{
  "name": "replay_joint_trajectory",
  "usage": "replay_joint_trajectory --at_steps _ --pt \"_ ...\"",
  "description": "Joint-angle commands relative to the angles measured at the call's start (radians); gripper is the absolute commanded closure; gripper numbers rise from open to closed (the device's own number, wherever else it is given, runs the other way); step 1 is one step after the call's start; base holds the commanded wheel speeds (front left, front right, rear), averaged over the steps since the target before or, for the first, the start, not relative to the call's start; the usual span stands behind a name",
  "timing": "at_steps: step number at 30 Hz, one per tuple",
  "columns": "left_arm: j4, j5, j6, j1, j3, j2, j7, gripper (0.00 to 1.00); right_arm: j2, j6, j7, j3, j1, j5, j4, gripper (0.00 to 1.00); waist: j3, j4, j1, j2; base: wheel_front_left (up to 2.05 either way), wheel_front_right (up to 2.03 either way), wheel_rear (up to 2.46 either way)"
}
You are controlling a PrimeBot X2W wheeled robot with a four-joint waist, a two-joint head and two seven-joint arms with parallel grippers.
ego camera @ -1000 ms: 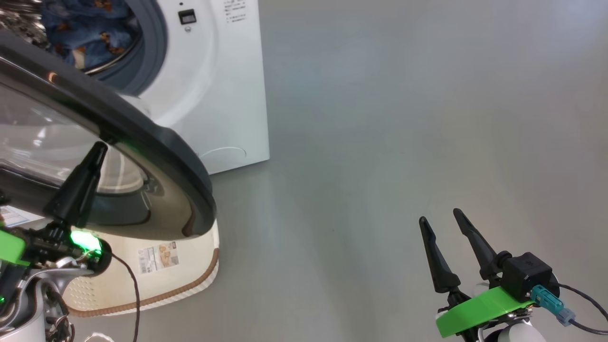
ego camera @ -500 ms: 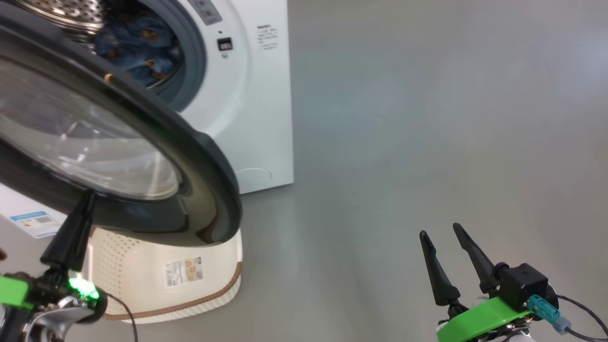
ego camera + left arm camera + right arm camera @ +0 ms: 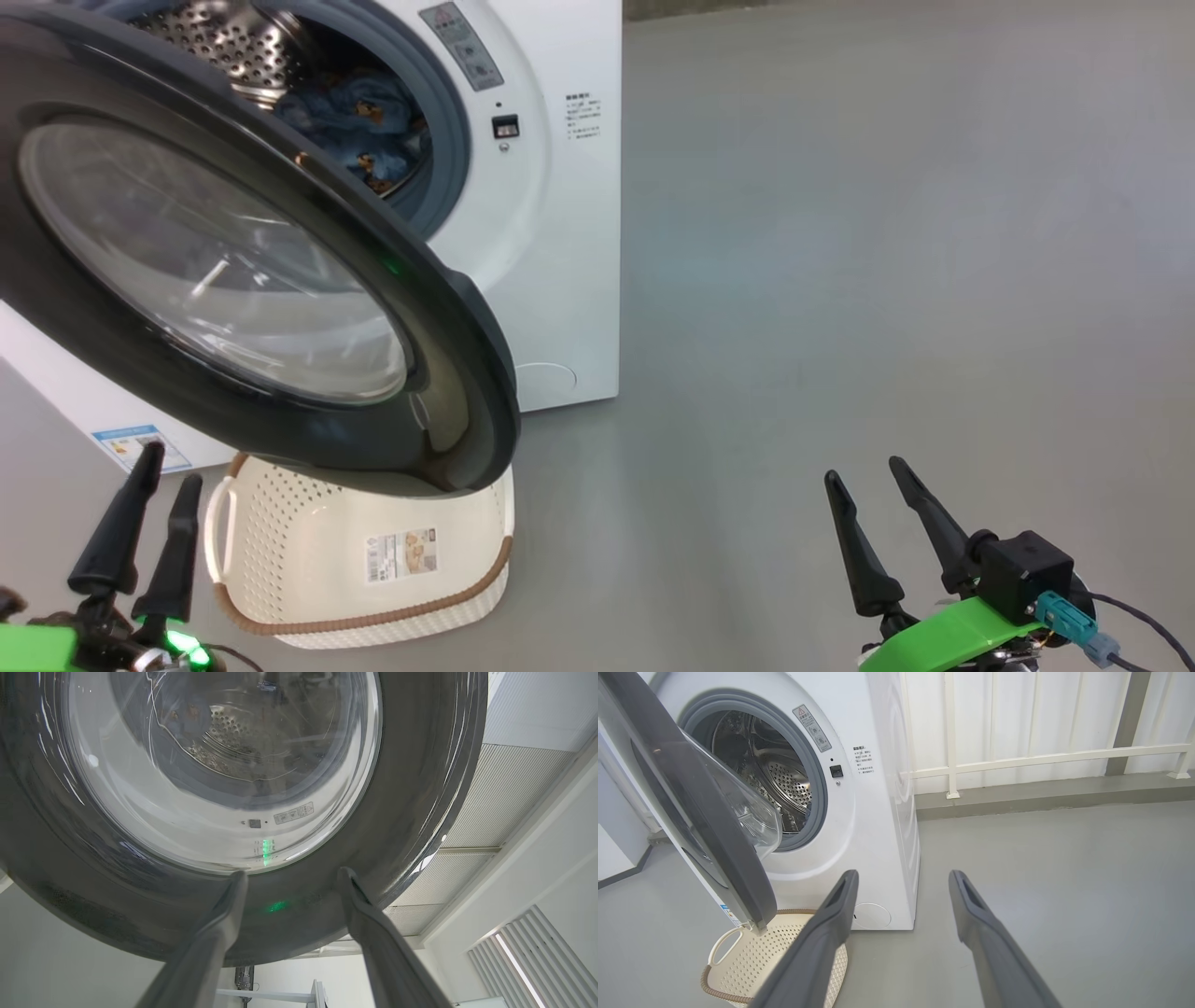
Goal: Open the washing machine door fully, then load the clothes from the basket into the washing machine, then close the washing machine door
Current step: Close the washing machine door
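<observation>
Washing machine door (image 3: 448,373) ajar; left hand (image 3: 174,464) spread, empty.

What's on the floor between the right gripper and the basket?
Nothing: the head view shows bare grey floor between the right gripper and the basket.

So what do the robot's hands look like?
Not like yours. The left gripper and the right gripper each have two long, black, pointy fingers, thick at the base and thin at the tip. At their base sits a bright green plastic piece. The right one carries a black box with a teal plug and a dark cable. A green light glows on the left one.
</observation>
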Motion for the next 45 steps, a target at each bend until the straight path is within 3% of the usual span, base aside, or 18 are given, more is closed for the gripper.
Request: replay_joint_trajectory --at_steps 1,12,18,23,32,35,43,45 --pt "-0.028 0.002 -0.010 -0.007 0.026 0.022 -0.007 0.00 0.002 0.009 -0.005 0.021 0.005 0.019 -0.020 0.00 -0.007 0.006 0.0000 -0.0001 0.00 0.00 0.00" --pt "-0.139 0.124 -0.010 0.022 0.052 0.021 -0.192 0.00 0.002 0.009 -0.005 0.026 0.004 0.022 -0.018 0.00 -0.006 0.015 0.0000 -0.0001 0.00 0.00 0.00" --pt "-0.197 0.271 -0.010 0.041 0.043 0.038 -0.309 0.00 0.002 0.009 -0.005 0.028 -0.001 0.023 -0.020 0.00 -0.001 0.014 0.0000 -0.0001 0.00 0.00 0.00" --pt "-0.216 0.424 -0.010 0.070 -0.027 0.087 -0.482 0.00 0.002 0.009 -0.005 0.027 -0.003 0.025 -0.018 0.00 0.001 0.013 0.0000 -0.0001 0.00 0.00 0.00" --pt "-0.169 0.714 -0.010 0.139 -0.248 0.270 -0.800 0.00 0.002 0.009 -0.005 0.025 -0.003 0.024 -0.016 0.00 0.002 0.013 0.0000 -0.0001 0.00 0.00 0.00" --pt "-0.141 0.827 -0.010 0.144 -0.269 0.294 -0.822 0.00 0.002 0.009 -0.005 0.024 -0.002 0.022 -0.017 0.00 0.002 0.014 0.0000 -0.0001 0.00 0.00 0.00" --pt "-0.136 1.201 -0.010 0.170 -0.228 0.234 -0.824 0.00 0.002 0.009 -0.005 0.025 -0.005 0.022 -0.018 0.00 0.005 0.013 0.0000 -0.0001 0.00 0.00 0.00" --pt "-0.134 1.232 -0.010 0.176 -0.222 0.226 -0.824 0.00 0.002 0.009 -0.005 0.026 -0.005 0.022 -0.018 0.00 0.005 0.012 0.0000 -0.0001 0.00 0.00 0.00"
